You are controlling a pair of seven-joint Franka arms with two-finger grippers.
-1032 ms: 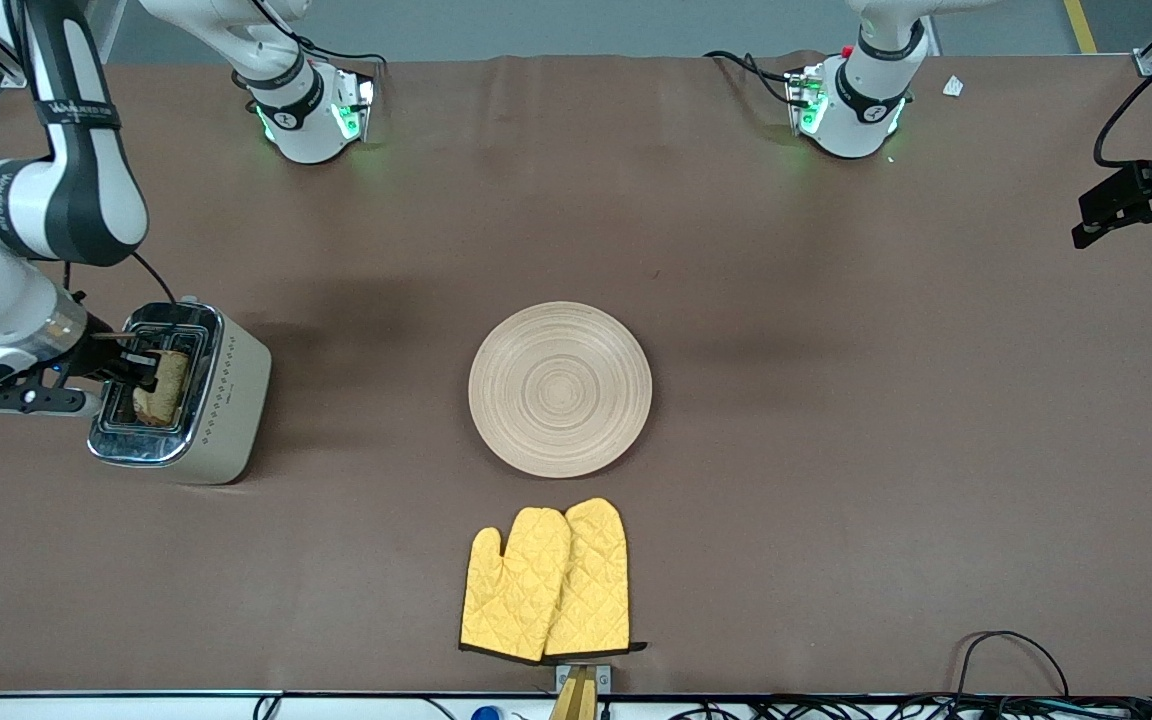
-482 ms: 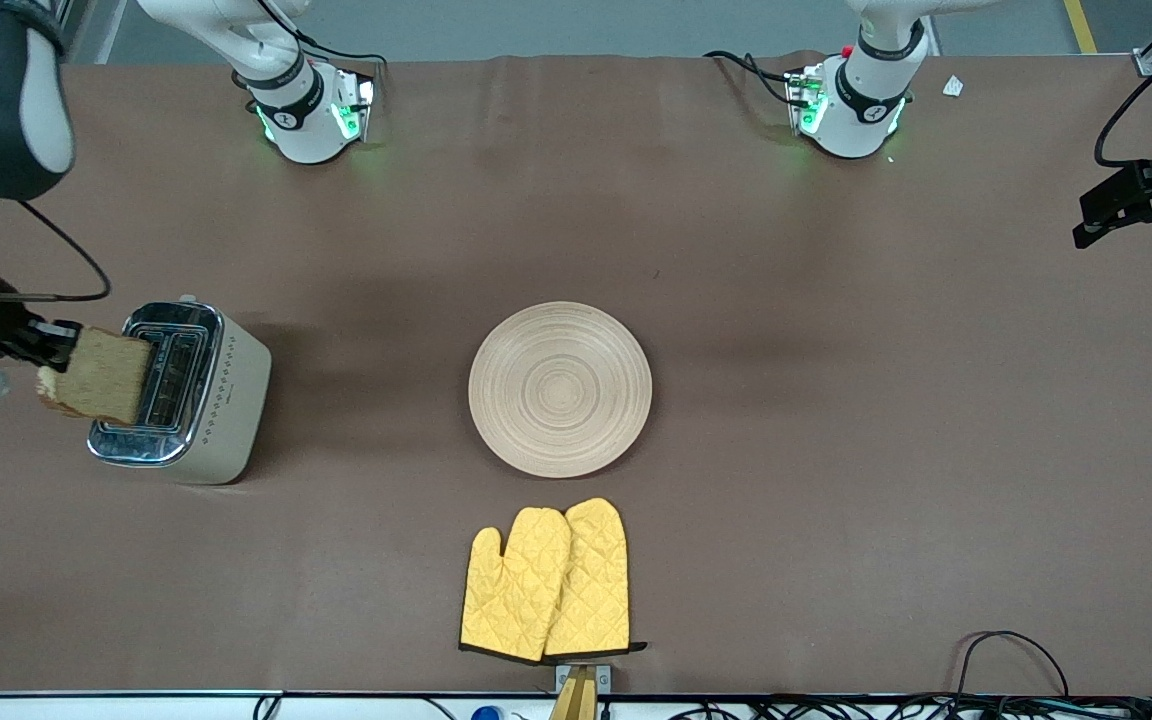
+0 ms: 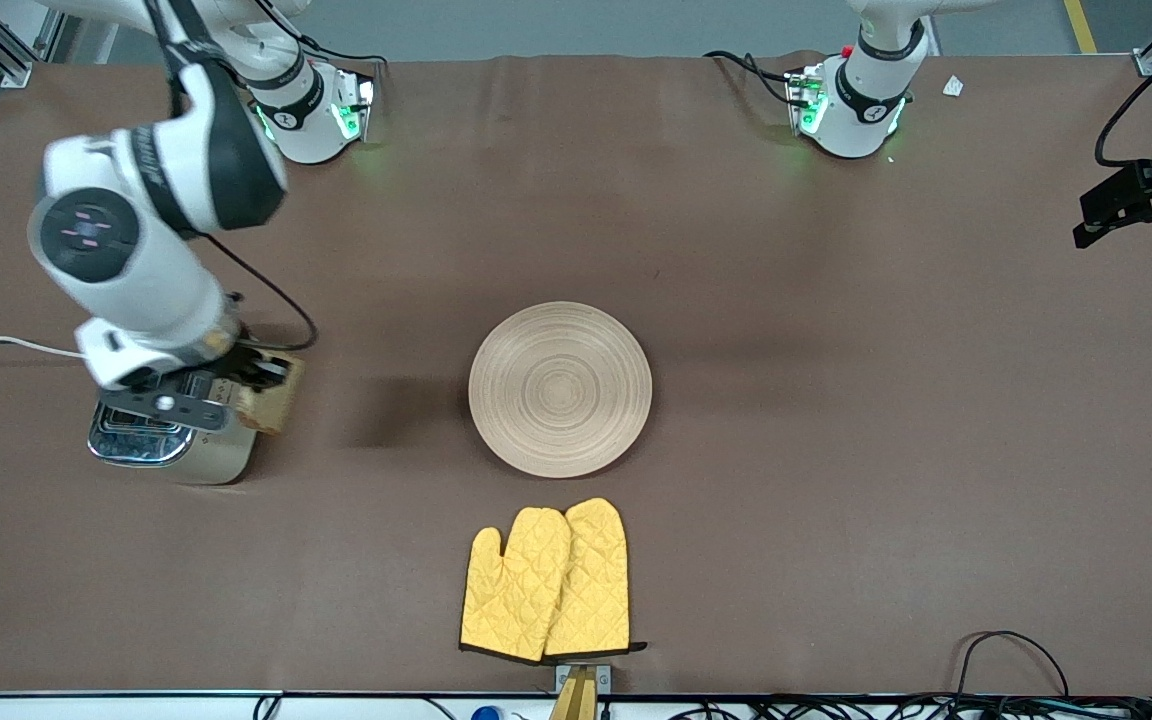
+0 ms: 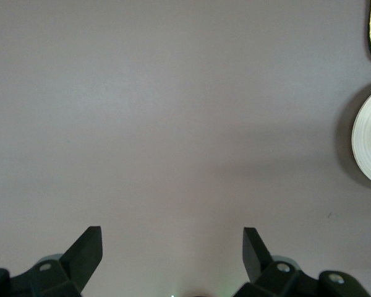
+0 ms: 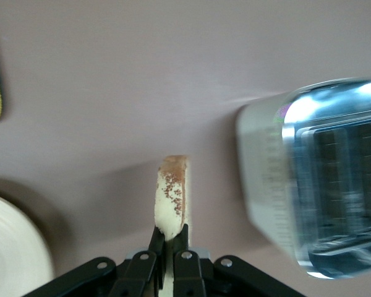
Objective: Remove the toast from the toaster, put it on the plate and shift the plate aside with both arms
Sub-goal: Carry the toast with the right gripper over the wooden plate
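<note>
The right gripper (image 3: pixel 261 385) is up in the air over the side of the toaster (image 3: pixel 171 440) that faces the plate. It is pinched tight on the toast (image 3: pixel 276 400). The toast is a flat, squarish slice, light brown with a darker crust. In the right wrist view the toast (image 5: pixel 172 195) shows edge-on, pale with little brown speckles, and the two black fingers (image 5: pixel 151 253) squeeze its end.

The toaster is a boxy thing with a shiny silver top and smooth cream sides. It has long dark slots in the top. It stands toward the right arm's end of the table (image 3: pixel 836 400).

The plate (image 3: pixel 560 389) sits in the middle of the table, well apart from the toast. It is round, shallow and pale, like wood, with ring lines going around and around.

Two yellow oven mitts (image 3: pixel 546 582) lie side by side, nearer to the front camera than the plate. They look soft and quilted, with a dark trim at the cuff.

The table has a smooth brown cover.

The left gripper (image 3: pixel 1141 205) waits in the air over the left arm's end of the table. Its black fingers (image 4: pixel 86 250) are spread wide apart with nothing between them.

There seems to be small writing on a black band of the right arm, but it is too small to read.
</note>
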